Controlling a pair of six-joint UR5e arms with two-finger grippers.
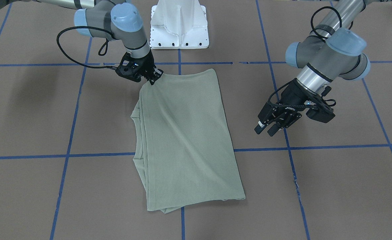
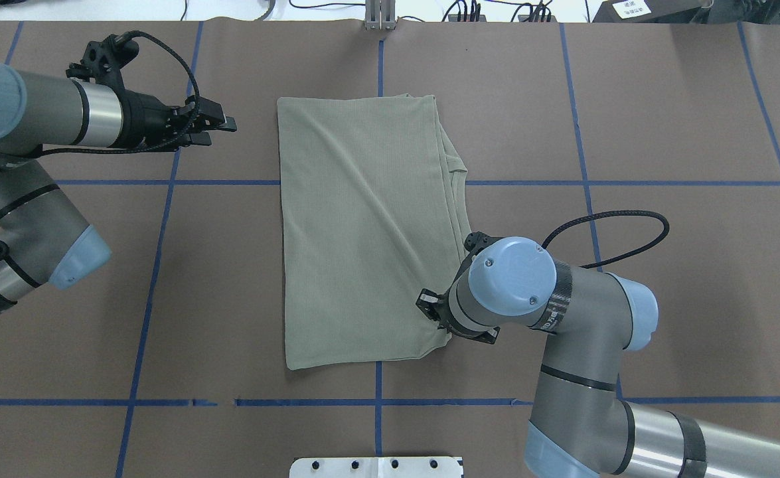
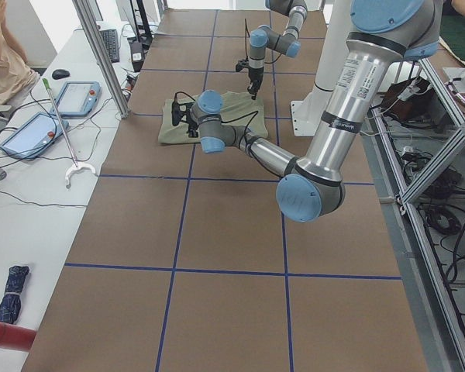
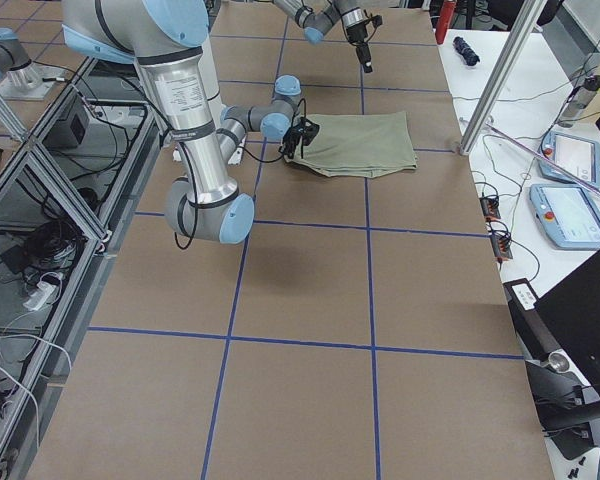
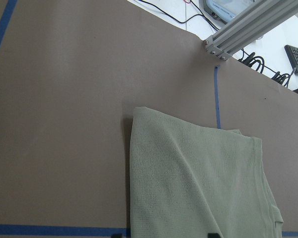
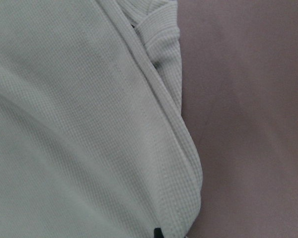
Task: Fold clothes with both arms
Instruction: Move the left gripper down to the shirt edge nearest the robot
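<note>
The pale sage-green shirt (image 1: 185, 140) lies folded into a long rectangle in the middle of the brown table; it also shows in the overhead view (image 2: 363, 232). Its collar and folded edges stack along the side toward my right arm. My right gripper (image 1: 152, 79) is down at the shirt's near corner on that side, shut on the corner's edge. The right wrist view shows that hem (image 6: 179, 148) close up. My left gripper (image 1: 265, 129) hangs open and empty above bare table beside the shirt's far end, and shows in the overhead view (image 2: 220, 126). The left wrist view looks at the shirt's far corner (image 5: 198, 183).
The white pedestal base (image 1: 179, 26) stands at the robot's side of the table. Blue tape lines (image 1: 99, 155) mark a grid on the brown surface. A metal post (image 2: 381, 16) stands at the far edge. Tablets and cables lie beyond it (image 4: 570, 205).
</note>
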